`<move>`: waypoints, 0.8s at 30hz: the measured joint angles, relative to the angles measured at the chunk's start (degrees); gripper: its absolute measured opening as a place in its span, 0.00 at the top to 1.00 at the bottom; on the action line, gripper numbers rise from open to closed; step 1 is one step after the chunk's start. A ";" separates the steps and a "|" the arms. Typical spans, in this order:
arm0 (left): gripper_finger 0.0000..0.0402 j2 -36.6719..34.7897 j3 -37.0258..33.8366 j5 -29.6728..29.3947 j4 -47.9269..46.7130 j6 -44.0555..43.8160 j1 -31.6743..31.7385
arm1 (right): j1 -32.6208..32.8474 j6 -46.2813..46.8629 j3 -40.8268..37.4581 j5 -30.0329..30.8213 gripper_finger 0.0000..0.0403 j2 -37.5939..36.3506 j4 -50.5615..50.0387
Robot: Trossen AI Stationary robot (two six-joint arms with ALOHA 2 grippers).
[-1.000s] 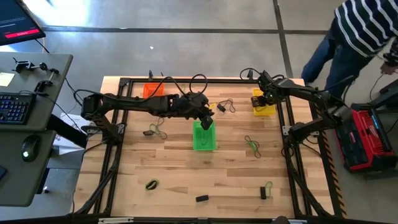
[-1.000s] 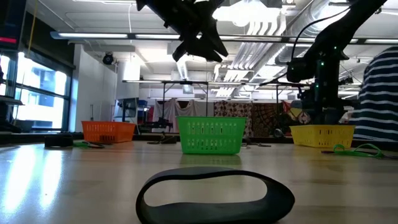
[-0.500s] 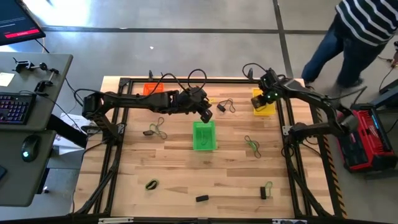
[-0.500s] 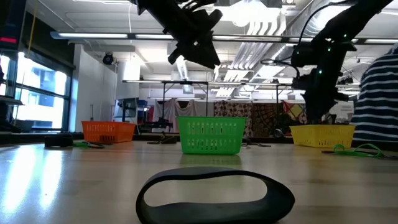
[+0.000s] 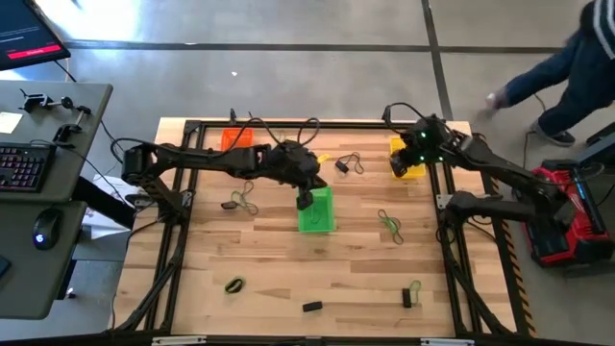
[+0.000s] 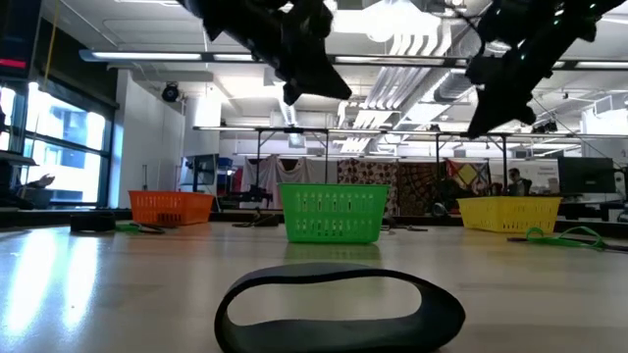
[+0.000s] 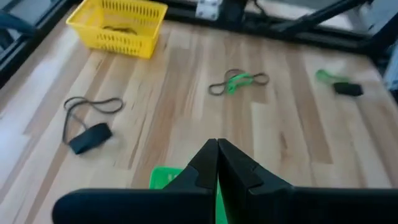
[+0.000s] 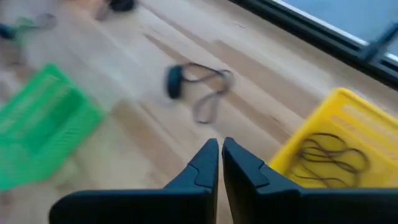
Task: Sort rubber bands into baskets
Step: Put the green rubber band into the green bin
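Left gripper clenched, fingertips pressed together with nothing between them, hanging over the far left corner of the green basket at the middle of the table. Right gripper likewise clenched and empty, hovering by the left edge of the yellow basket at the far right.

Orange basket at the far left, partly under the left arm. In the low view, the three bins lined up across the far table: orange, green, yellow, both arms well above them.

Dark bands lying inside the yellow basket, seen from the right wrist. Between the green and yellow baskets, a black band with a dark bundle loose on the wood. Left of the green basket, a dark tangle of bands. Right of it, a green and dark band. Along the near side: a green-and-black loop at left, a small black bundle at centre, a green band with a black bundle at right. Large black band lying just before the low camera.

Off the table's far right, a person's legs on the floor.
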 joint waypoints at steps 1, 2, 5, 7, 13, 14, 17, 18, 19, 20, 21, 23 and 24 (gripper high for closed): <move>1.00 -0.56 -1.25 0.38 2.38 -0.16 -0.01 | 1.59 1.30 0.02 0.21 0.97 -1.02 -0.04; 1.00 -0.94 -2.60 0.55 4.72 -0.42 -0.13 | 3.13 2.47 0.02 0.15 0.98 -1.97 -0.27; 1.00 -2.35 -6.75 1.04 9.56 -0.85 -0.52 | 8.48 6.70 0.04 0.67 0.98 -4.27 -1.29; 1.00 -3.86 -9.18 1.53 10.96 -0.87 -0.54 | 12.55 9.80 0.04 2.09 0.98 -5.23 -2.50; 1.00 -9.21 -15.07 1.61 11.50 0.50 -0.89 | 25.04 18.95 0.04 5.03 0.94 -5.60 -5.47; 1.00 -10.24 -16.05 1.61 11.61 0.46 -0.89 | 27.10 20.63 0.04 5.52 0.93 -5.40 -6.10; 1.00 -12.87 -18.73 1.48 11.91 -0.20 -0.83 | 32.83 26.67 0.04 6.05 0.88 -4.87 -7.72; 1.00 -13.66 -19.63 1.45 12.12 -0.95 -0.83 | 34.71 29.10 0.04 5.89 0.86 -4.81 -7.84; 1.00 -14.44 -20.51 1.41 12.17 -1.69 -0.80 | 36.56 31.30 0.04 5.67 0.84 -4.78 -8.06; 1.00 -15.04 -21.26 1.41 12.10 -2.12 -0.78 | 38.53 33.51 0.04 5.45 0.82 -4.61 -8.34; 1.00 -15.66 -21.83 1.39 12.16 -2.36 -0.80 | 40.54 35.84 0.04 5.42 0.80 -4.55 -8.54; 1.00 -16.75 -23.23 1.31 12.36 -2.43 -0.80 | 44.47 41.02 0.04 5.20 0.75 -4.28 -9.58; 1.00 -17.18 -23.67 1.17 12.47 -2.75 -0.80 | 46.41 43.84 0.04 5.15 0.73 -4.10 -10.40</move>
